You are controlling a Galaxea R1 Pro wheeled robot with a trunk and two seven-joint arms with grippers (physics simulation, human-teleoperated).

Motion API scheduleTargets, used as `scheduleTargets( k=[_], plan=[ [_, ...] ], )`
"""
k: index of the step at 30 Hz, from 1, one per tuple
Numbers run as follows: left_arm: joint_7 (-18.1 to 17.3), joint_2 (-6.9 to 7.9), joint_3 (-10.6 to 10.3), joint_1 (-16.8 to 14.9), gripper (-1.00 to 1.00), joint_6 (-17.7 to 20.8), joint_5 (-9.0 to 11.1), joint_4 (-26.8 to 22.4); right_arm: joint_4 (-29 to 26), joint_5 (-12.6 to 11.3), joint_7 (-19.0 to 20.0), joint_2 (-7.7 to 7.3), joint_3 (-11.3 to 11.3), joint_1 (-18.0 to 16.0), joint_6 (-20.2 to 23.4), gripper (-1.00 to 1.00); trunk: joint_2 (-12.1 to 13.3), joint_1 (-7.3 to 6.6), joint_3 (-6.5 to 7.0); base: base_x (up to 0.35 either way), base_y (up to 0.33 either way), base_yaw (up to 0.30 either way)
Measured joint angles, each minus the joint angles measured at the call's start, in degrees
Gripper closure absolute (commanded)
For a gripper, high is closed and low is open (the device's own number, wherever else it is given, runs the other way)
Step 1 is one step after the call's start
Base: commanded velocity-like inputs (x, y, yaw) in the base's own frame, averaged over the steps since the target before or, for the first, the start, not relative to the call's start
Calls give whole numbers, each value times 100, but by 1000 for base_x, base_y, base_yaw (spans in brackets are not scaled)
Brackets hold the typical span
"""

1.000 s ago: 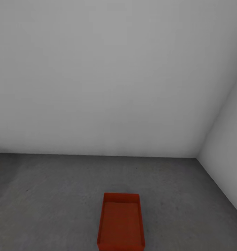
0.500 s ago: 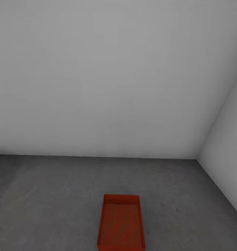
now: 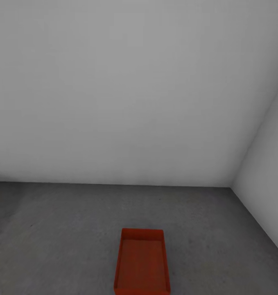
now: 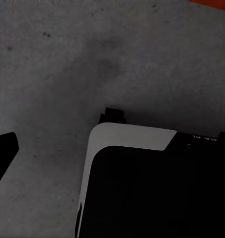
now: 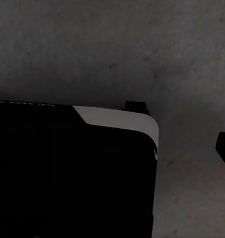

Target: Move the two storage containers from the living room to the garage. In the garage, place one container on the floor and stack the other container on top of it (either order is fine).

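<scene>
One container (image 3: 142, 262) sat open-topped on the garage floor (image 3: 65, 229) at 6 o'clock, just ahead. Whether either gripper was clenched could not be told. The second container likely needed squaring before stacking.

From the right wrist camera we look down on the floor (image 5: 142, 54), a rough dark grey concrete surface with faint mottling and a few small specks. A large black block with a rounded white-edged corner, part of the robot's base (image 5: 72, 173), lies over much of it, and a small black tab pokes out just past the white edge. At the frame's edge we see one dark finger tip (image 5: 224, 148) against the concrete, too little of it to judge how the jaws stand.
</scene>
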Motion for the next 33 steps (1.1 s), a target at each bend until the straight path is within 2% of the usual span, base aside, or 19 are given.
scheduleTargets(
  k=[33],
  plan=[
    [0, -9, -4, 0, -100, 0, 1, 0, 0, -1, -40, 6, -2, 0, 21, -100, 0, 0, 16, 0, 0, 0]
  ],
)
